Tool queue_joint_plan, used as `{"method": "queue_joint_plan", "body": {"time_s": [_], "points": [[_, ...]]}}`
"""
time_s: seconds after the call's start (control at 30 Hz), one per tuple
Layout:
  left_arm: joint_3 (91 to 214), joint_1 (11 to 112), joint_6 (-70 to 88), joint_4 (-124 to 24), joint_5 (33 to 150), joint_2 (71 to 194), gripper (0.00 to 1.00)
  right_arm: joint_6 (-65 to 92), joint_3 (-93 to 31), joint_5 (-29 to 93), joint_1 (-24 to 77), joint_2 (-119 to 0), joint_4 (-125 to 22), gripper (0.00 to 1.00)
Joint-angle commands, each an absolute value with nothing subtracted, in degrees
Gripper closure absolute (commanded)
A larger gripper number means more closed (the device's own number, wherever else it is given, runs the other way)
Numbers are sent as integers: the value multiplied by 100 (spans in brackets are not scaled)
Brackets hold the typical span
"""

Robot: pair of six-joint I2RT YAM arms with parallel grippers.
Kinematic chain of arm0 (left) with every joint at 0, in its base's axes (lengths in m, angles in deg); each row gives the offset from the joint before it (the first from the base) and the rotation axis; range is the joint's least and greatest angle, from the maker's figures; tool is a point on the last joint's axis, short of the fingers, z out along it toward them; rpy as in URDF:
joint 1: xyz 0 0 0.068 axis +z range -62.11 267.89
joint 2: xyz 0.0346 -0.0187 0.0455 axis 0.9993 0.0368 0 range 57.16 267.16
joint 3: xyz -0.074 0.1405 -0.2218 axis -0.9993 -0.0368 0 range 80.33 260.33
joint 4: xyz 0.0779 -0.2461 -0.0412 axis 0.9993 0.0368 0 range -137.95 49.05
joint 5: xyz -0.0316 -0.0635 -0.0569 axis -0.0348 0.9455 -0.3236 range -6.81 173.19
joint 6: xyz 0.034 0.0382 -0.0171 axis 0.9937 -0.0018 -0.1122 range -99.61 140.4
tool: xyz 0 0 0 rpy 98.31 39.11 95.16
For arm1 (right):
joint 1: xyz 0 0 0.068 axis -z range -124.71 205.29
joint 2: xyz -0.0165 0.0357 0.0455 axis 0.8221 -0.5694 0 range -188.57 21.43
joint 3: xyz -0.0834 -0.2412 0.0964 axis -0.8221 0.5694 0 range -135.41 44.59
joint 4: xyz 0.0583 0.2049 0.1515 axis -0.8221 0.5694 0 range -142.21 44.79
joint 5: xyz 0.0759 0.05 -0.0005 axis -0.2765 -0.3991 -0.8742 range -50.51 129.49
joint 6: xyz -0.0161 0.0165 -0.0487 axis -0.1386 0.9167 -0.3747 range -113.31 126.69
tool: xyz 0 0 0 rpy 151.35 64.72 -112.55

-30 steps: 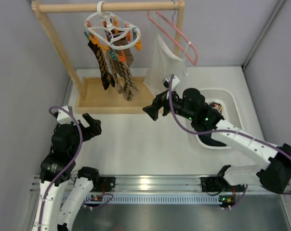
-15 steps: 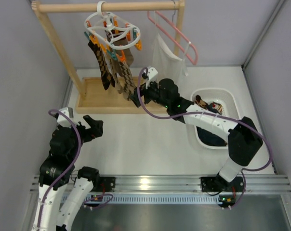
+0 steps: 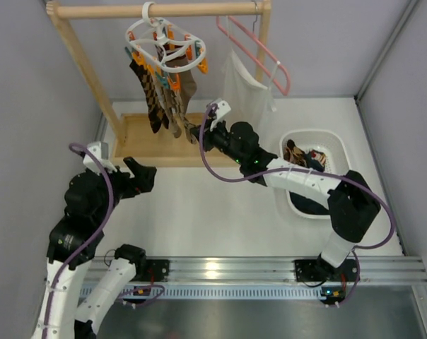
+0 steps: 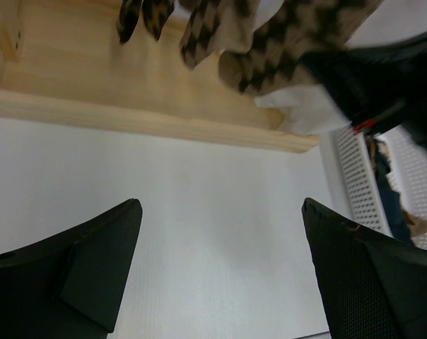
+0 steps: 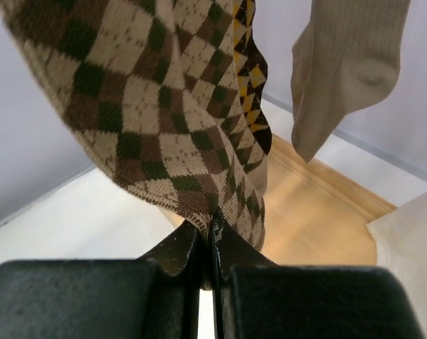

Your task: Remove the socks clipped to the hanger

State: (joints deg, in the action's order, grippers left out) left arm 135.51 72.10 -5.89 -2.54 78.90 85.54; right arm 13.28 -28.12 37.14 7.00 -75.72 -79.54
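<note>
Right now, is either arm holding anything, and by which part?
The right pincer pinches the brown-and-tan diamond-patterned sock by its bottom end. The left pincer is open and empty.

I read the argyle sock [image 5: 150,127] as a soft, flat, matt knit, and the tan sock [image 5: 348,63] beside it as ribbed cloth. The hanger [image 3: 137,30] is white plastic with a slight gloss. The rack's rail [image 3: 100,10] and base board [image 4: 129,78] are pale bare wood, smooth, with the grain showing. The table [image 4: 199,212] looks smooth matt white. The left gripper [image 4: 219,208] has matt black plastic fingers [image 4: 362,282], one finely stippled; the right gripper [image 5: 212,236] is smooth dull black. The bin [image 4: 358,176] is perforated white plastic, and the front rail [image 3: 220,268] is shiny bare metal.
</note>
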Motion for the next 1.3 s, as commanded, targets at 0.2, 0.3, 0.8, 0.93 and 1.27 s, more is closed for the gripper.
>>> {"method": "queue_joint_plan", "body": {"time_s": [0.2,0.3,0.8,0.93,1.27], "points": [[17083,7198,-773,-655,8882,10978,2,1144,-2335,5099,-324,-6989,-8368,100],[17726,7198,-703,-646,8550,11558,2,1170,-2247,5399,-552,-6823,-8271,100],[19458,4424,598,-611,4420,13520,2,1364,-2317,5496,-772,-6822,-8086,100],[19450,4052,694,-620,3075,13784,4,1373,-2256,5496,-825,-6831,-8112,100],[19880,4034,1011,-629,2290,14381,13,1364,-2309,5390,-922,-6963,-8130,100]]}}
